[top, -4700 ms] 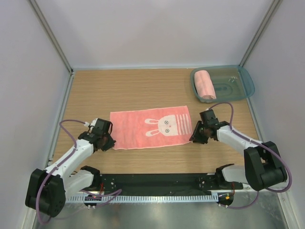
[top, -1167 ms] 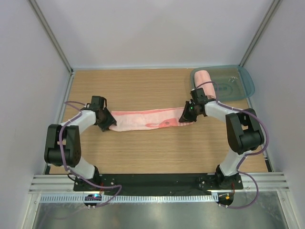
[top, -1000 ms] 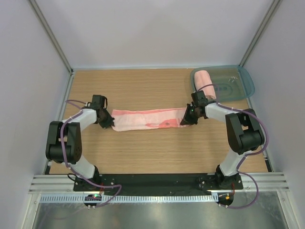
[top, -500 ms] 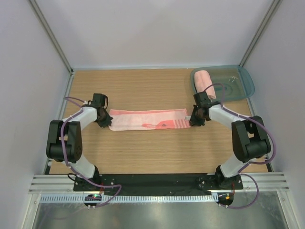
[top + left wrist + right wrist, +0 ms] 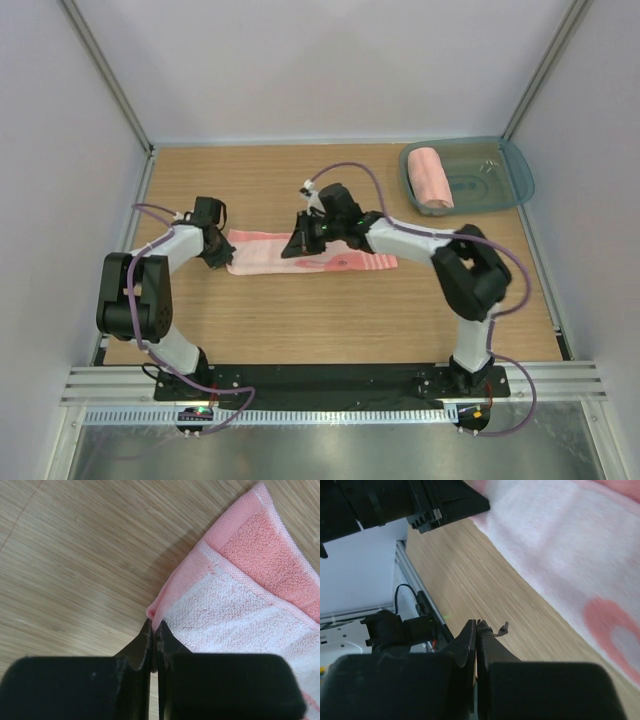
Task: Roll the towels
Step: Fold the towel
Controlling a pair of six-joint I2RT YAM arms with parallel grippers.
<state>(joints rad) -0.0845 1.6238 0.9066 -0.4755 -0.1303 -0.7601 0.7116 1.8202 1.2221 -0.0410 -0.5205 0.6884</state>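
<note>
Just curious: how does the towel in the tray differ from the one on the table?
The tray towel is rolled into a short, thick bundle; the table towel lies flat as a long folded strip. The tray towel looks plain pink; the table towel shows white patches. Both are salmon-pink cloth.

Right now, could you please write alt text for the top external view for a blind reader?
A folded towel lies as a pink strip across the wooden table, the left gripper shut on its left corner, the right gripper shut above its middle. A rolled towel sits in a teal bin.
</note>
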